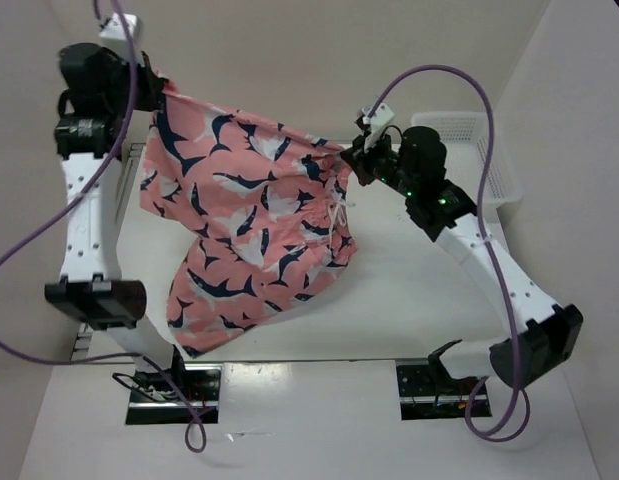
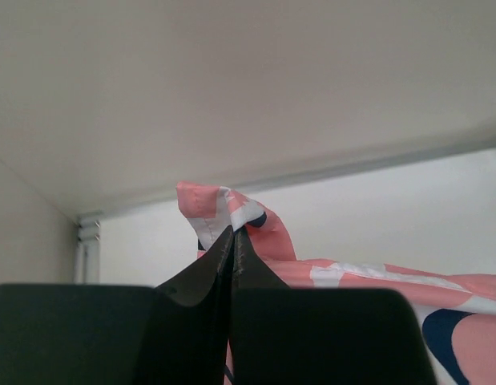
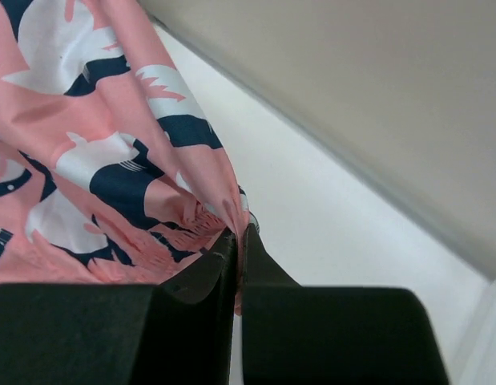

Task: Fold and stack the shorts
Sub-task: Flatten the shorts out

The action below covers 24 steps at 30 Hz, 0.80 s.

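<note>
Left gripper (image 1: 161, 90) and right gripper (image 1: 351, 160) each clenched on shorts (image 1: 249, 220) top corners, cloth spread above the table (image 1: 399, 300). White basket (image 1: 494, 172) sits at the far-right corner, behind the right arm.

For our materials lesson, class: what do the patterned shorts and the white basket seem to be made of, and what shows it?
The shorts: seemingly thin, soft fabric, matte; they hang in loose folds and gather where pinched. The basket: probably moulded plastic, smooth white; rigid walls pierced with even slots.
</note>
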Motion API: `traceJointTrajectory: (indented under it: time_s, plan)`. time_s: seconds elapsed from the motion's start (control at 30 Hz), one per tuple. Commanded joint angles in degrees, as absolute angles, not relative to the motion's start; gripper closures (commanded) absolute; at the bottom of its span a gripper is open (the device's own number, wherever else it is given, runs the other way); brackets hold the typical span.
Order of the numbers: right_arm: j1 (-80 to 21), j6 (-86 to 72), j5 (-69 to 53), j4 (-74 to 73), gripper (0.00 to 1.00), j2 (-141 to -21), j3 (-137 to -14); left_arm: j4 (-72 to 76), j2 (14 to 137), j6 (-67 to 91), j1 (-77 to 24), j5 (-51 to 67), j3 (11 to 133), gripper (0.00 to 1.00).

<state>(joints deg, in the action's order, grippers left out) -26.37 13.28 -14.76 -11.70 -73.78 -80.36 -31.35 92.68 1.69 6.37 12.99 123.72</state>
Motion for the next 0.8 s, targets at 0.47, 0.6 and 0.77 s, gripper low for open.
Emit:
traceJointTrajectory:
  time_s: [0.47,0.6,0.77]
  plan:
    - [-15.38,-0.52,4.22,-13.13,0.01,-118.52,-110.66,-36.75,146.79,0.00,-0.87,-5.70,174.32,0.28]
    - [-15.91,0.78,5.71,-17.40,0.01,-119.28,-115.24,-47.67,143.35,0.00,-0.88,-1.24,175.67,0.10]
    - [-15.91,2.64,1.68,-19.68,0.20,-106.66,-97.42,-70.32,140.45,0.00,5.00,11.49,177.45,0.28]
